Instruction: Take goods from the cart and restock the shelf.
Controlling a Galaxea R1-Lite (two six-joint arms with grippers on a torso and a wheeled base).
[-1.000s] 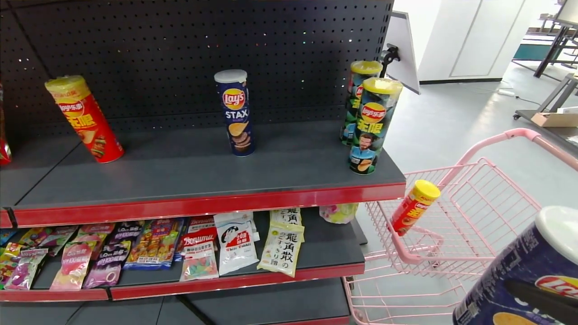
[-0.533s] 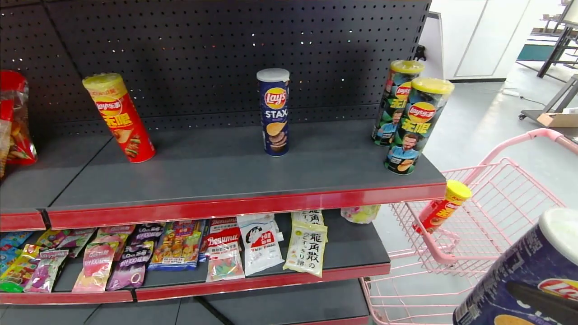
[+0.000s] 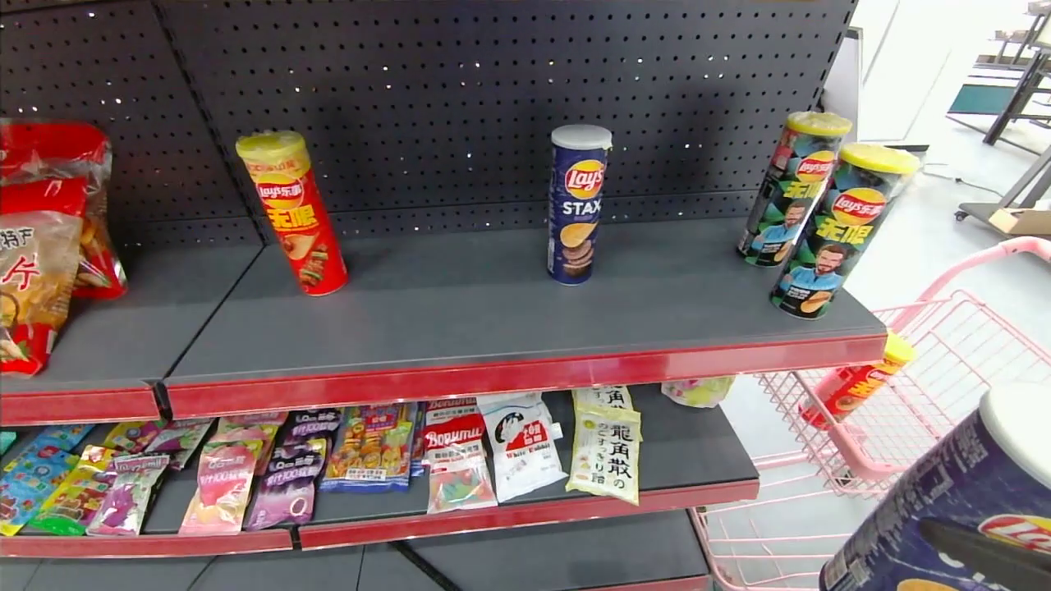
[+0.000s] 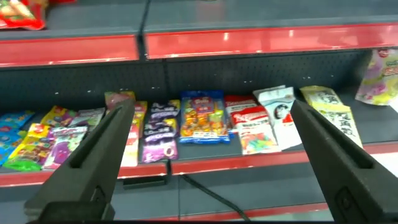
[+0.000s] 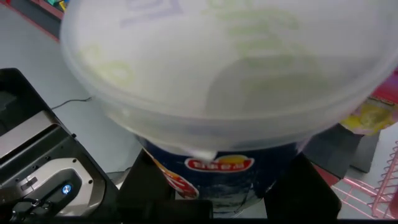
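Near right, beside cart [image 3: 977, 261]: blue chip can [image 3: 944, 492] is sitting in R gripper [image 5: 227, 186], fingers clamping its sides. L gripper [image 4: 212, 106]: fingers standing wide apart, holding nothing, facing lower shelf [image 4: 249, 163]. Step, likely: carrying to upper shelf [image 3: 460, 328]; next is needing upright placement nr matching can [image 3: 577, 205].

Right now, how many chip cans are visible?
6. On the upper shelf: a red can, a blue can, two green cans at its right end. A second red can leans in the cart. The right end effector holds a second blue can. The cart may hide more.
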